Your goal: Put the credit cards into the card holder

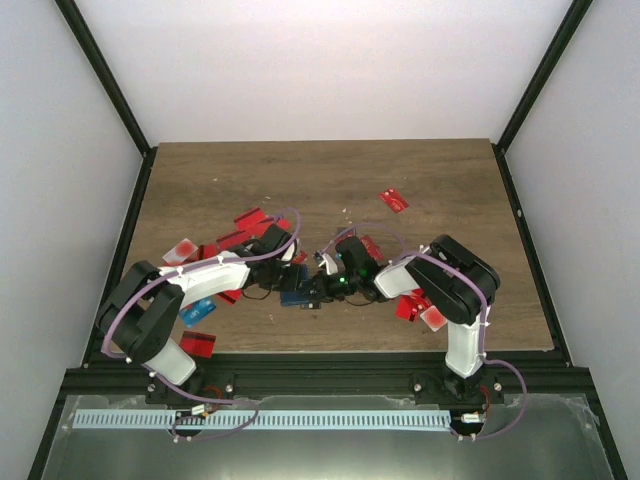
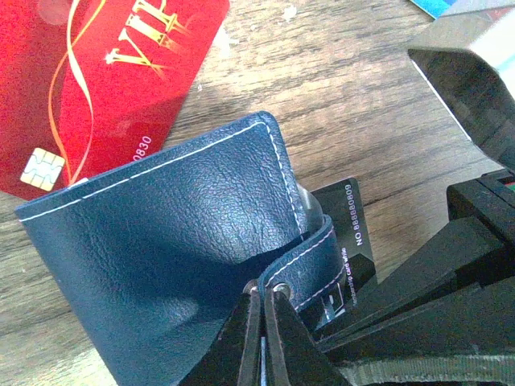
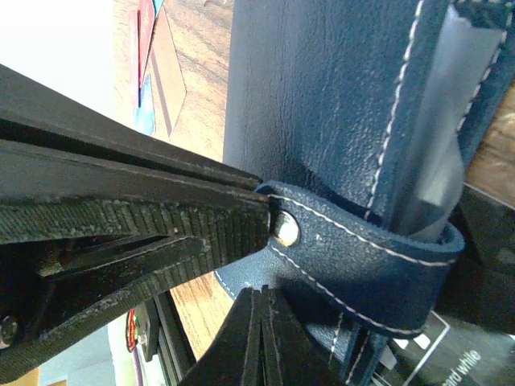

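Note:
The navy card holder (image 1: 295, 296) lies at the table's centre between both grippers. In the left wrist view my left gripper (image 2: 262, 296) is shut on the strap (image 2: 322, 265) of the card holder (image 2: 161, 241), right at its snap. My right gripper (image 3: 261, 293) is shut, with its tips against the holder's blue body (image 3: 322, 96) just below the strap (image 3: 362, 249); nothing shows between its jaws. A black card (image 2: 354, 217) lies under the holder's edge. A red VIP card (image 2: 105, 80) lies beside the holder. Other red cards (image 1: 250, 218) are scattered around.
More cards lie about: a red one at the back right (image 1: 394, 200), red ones by the right arm (image 1: 410, 305), a red one (image 1: 198, 343) and a teal one (image 1: 196, 310) near the left arm, and a whitish-clear one (image 1: 180, 250). The table's near edge is close behind both arms.

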Controlling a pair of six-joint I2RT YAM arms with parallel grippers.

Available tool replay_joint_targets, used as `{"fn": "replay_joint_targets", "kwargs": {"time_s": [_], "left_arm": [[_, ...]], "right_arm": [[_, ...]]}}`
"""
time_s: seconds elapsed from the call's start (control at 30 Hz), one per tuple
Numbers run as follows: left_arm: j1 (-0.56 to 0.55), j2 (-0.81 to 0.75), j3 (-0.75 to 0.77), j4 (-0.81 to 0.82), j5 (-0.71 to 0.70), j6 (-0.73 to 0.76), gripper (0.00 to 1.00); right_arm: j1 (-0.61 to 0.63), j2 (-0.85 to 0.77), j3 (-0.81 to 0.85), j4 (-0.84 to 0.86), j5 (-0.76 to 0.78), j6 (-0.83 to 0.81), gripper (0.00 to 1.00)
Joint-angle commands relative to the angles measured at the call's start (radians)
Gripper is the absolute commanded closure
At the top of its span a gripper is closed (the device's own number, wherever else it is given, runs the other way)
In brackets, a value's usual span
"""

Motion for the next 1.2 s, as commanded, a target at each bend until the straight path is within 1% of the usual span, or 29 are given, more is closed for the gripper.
{"fn": "replay_joint_targets", "kwargs": {"time_s": [0.0,0.6,1.03,1.17], "left_arm": [[-0.001,-0.008,0.018,-0.003,-0.049,0.012,0.96],[0.0,0.049,-0.005,-0.006,-0.085,0.012,0.96],[-0.001,0.02,-0.058,-0.028,-0.099,-0.006,0.96],[-0.001,0.05,-0.077,-0.02,-0.099,-0.02,0.96]], "right_arm": [[-0.012,0.073,-0.025,-0.138,0.145,-0.023,0.99],[-0.012,0.077,-0.035,-0.137,0.143,-0.021,0.99],[-0.012,0.091,-0.034,-0.135,0.142,-0.019,0.99],[-0.016,0.076,-0.041,-0.132,0.131,-0.026,0.99]]}}
